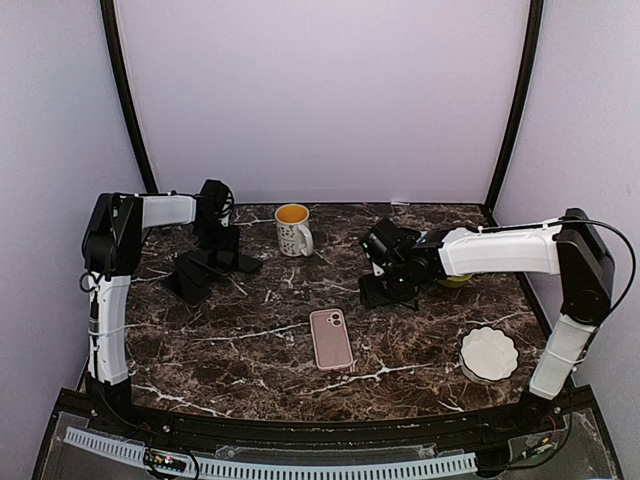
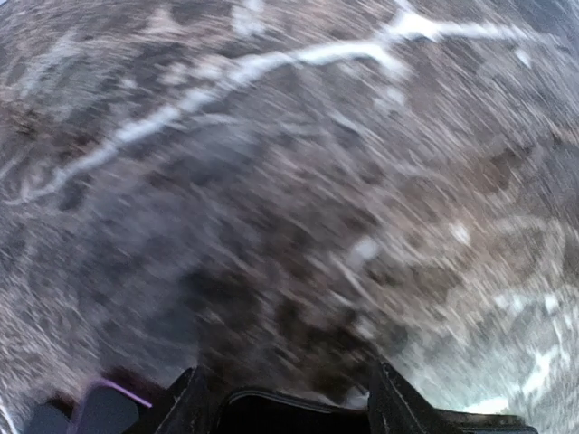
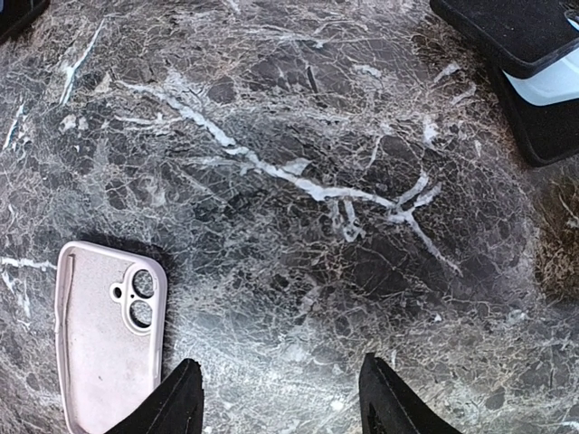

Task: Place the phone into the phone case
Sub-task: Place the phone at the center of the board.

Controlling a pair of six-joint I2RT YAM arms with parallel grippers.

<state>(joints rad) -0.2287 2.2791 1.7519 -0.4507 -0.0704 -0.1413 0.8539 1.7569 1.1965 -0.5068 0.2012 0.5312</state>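
At the back-left corner of the worktop [image 1: 420,345] the left gripper [image 2: 288,378] hangs low over the marble. Its fingers [image 2: 192,398] are set apart, with a dark slab [image 2: 289,414] showing between them at the bottom of the blurred wrist view; I cannot tell whether they are clamped on it or only straddle it. That slab is probably the phone, though the blur leaves it unsure. If so, the step in hand is securing it: the pads should meet its long edges squarely, near mid-length, so it does not pivot, and the lift off the slick stone should be straight and slow. To the right, toward the back edge, stands a mug [image 1: 293,229]; the carry is best routed in front of it. The pink phone case [image 1: 331,339] lies flat near the middle of the front edge, camera cut-out toward the back, close to the right gripper but well apart from the left arm. The phone's camera end should match that cut-out, with one end seated first and then pressed down. The right gripper [image 3: 282,391] hovers right of centre, jaws apart and nothing between them; it could pin the case's rim against sliding. A white dish [image 1: 489,353] sits near the front-right corner, out of the way.
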